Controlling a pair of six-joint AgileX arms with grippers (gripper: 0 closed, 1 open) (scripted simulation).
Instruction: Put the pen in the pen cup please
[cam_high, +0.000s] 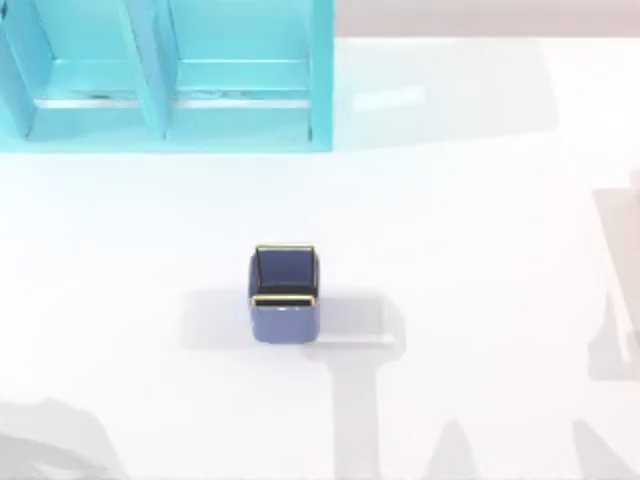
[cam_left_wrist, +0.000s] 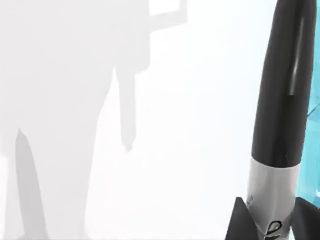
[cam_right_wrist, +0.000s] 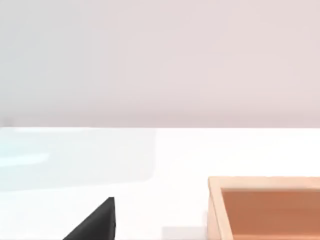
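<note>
The pen cup (cam_high: 285, 292) is a small blue-purple square cup with a gold rim. It stands upright near the middle of the white table in the top view. The pen (cam_left_wrist: 280, 100) is black with a grey band and appears close up in the left wrist view, pointing away over the table. My left gripper (cam_left_wrist: 270, 222) is shut on its grey end, with a black finger (cam_left_wrist: 236, 222) on either side. Its long shadow falls on the table. A black edge of my right gripper (cam_right_wrist: 96, 224) hangs low over the table.
A big turquoise shelf unit (cam_high: 160, 70) stands at the back left of the table. In the right wrist view an open orange-brown box (cam_right_wrist: 215, 210) sits on the table near my right gripper. Arm shadows lie along the table's front and right side.
</note>
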